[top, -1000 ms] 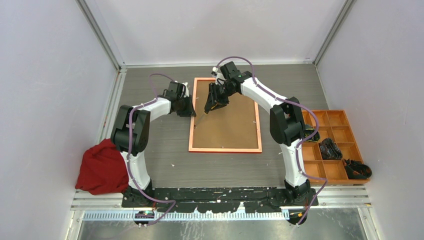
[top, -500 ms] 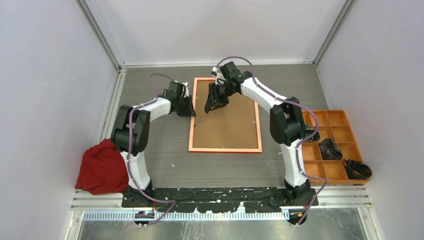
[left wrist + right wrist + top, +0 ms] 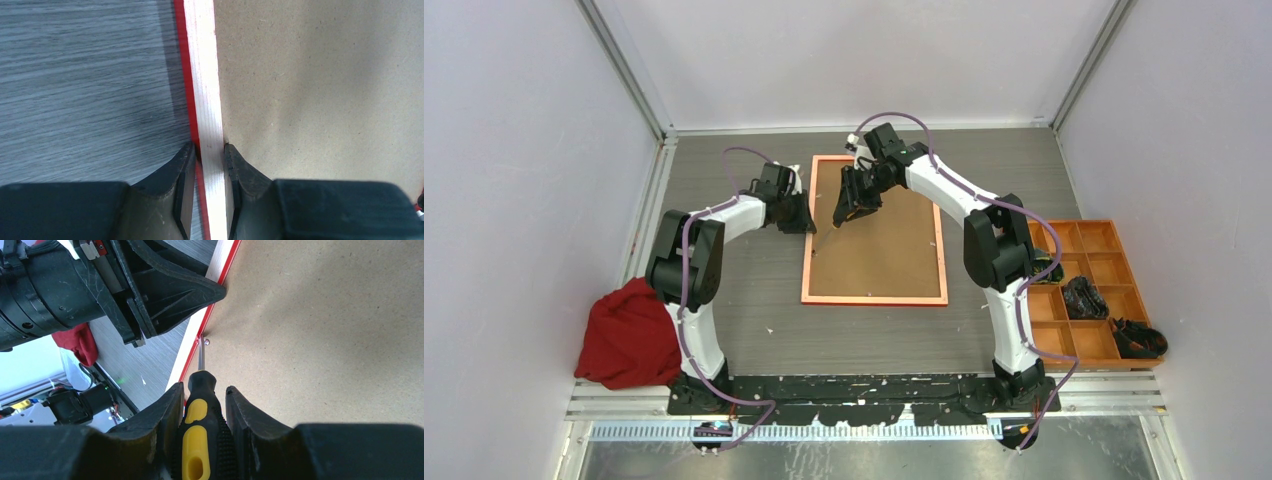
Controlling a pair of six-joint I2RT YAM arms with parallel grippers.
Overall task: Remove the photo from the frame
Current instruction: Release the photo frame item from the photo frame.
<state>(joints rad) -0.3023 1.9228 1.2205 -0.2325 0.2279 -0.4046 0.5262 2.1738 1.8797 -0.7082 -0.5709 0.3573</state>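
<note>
The left end effector pinches the frame by its rail. The right end effector clamps a screwdriver, shaft pointing twelve o'clock, tip at a small clip.

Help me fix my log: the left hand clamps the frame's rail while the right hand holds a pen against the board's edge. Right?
Not a pen: the right hand holds a screwdriver at the board's edge, seen in the right wrist view. The left hand does clamp the frame's rail.
</note>
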